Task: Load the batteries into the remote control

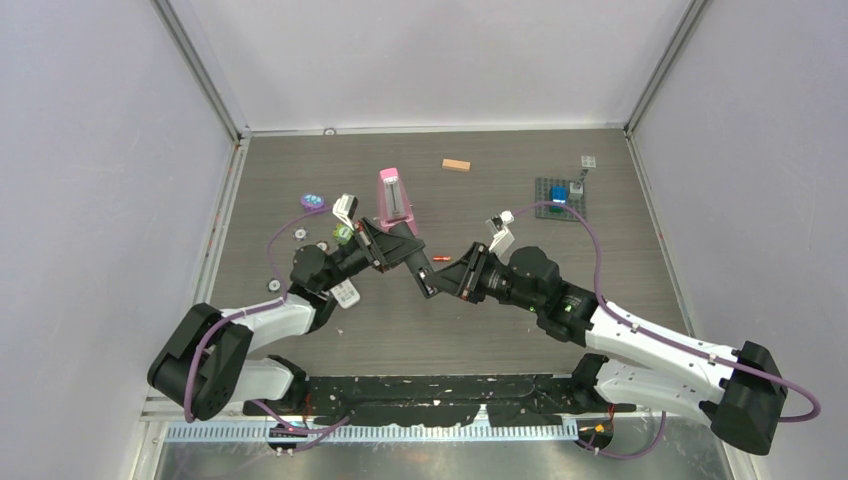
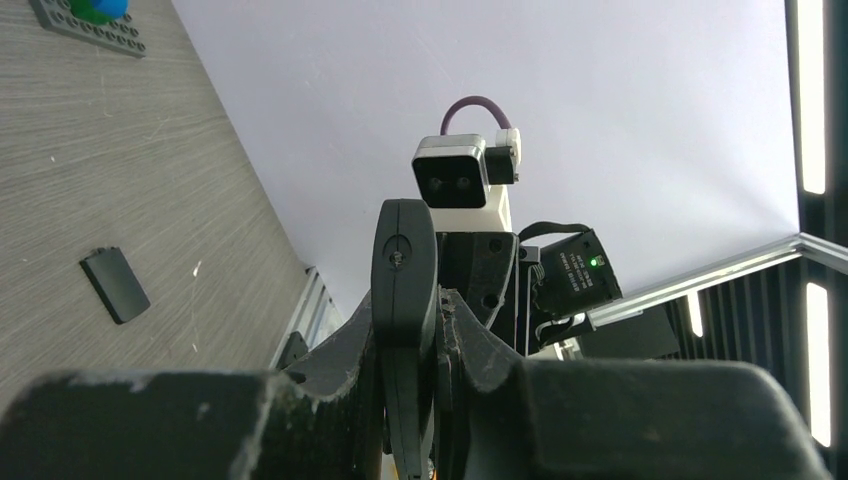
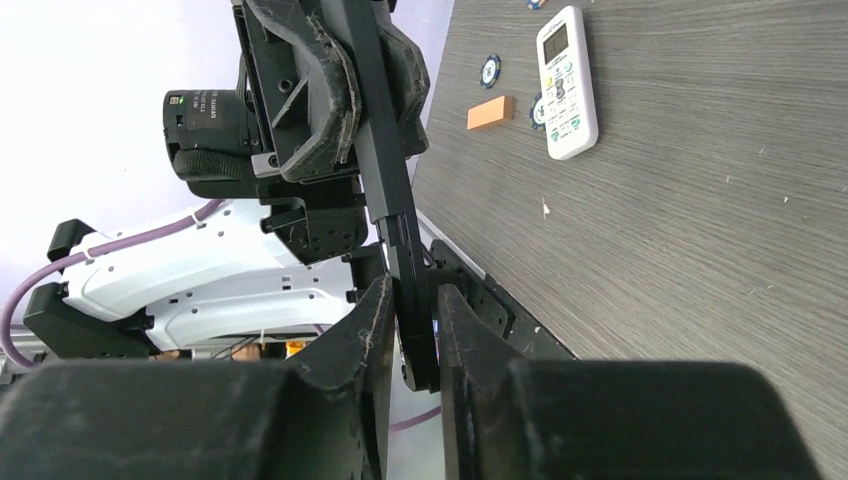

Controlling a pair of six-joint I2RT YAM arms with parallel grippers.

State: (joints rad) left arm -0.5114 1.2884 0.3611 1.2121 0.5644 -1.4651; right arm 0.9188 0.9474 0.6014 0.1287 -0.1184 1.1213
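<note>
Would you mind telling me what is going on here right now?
Both arms hold one thin black remote between them above the table. The left gripper clamps one end and the right gripper is closed on the other. A small red battery lies on the table beside them, not yet loaded. A white remote lies apart.

Grey wood-grain surface (image 1: 500, 320) carries a white remote (image 1: 345, 293), pink object (image 1: 395, 197), orange block (image 1: 456, 165), brick plate (image 1: 545, 207) and red battery (image 1: 442, 259).
</note>
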